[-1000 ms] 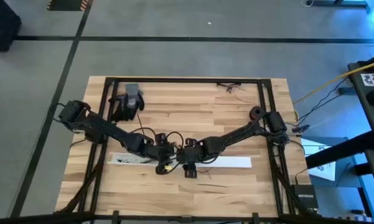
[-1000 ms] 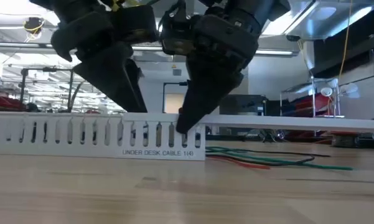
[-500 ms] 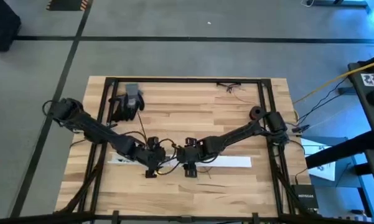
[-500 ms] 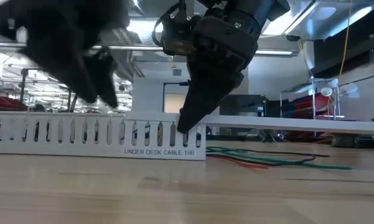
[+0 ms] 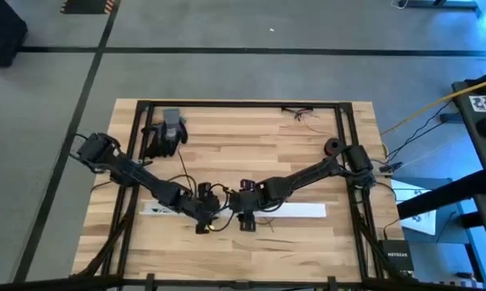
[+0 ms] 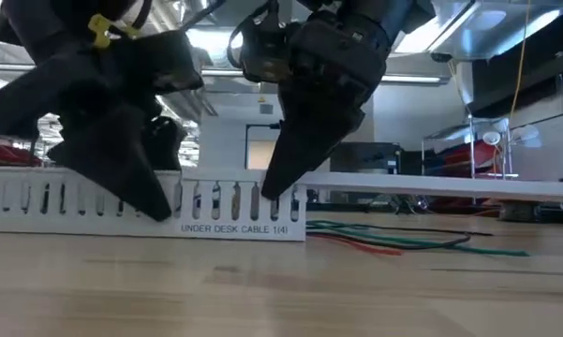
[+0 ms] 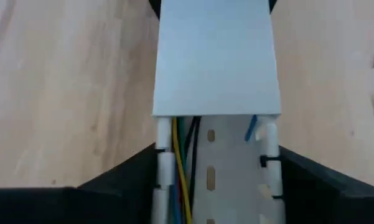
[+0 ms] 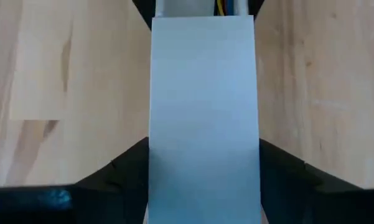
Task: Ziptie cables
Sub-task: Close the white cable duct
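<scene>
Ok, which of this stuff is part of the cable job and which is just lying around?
Job: loose red and green wires behind the white channel; yellow and green wires inside it; its lid; left gripper and right gripper, both over the channel. No ziptie visible.
Lying about: black glove, black roll.

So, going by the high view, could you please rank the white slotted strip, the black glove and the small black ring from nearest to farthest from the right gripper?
1. The white slotted strip: directly under the right gripper, mid-table.
2. The small black ring: near the table's right edge, beside the right arm's base.
3. The black glove: the far-left corner area, behind the left arm.
</scene>
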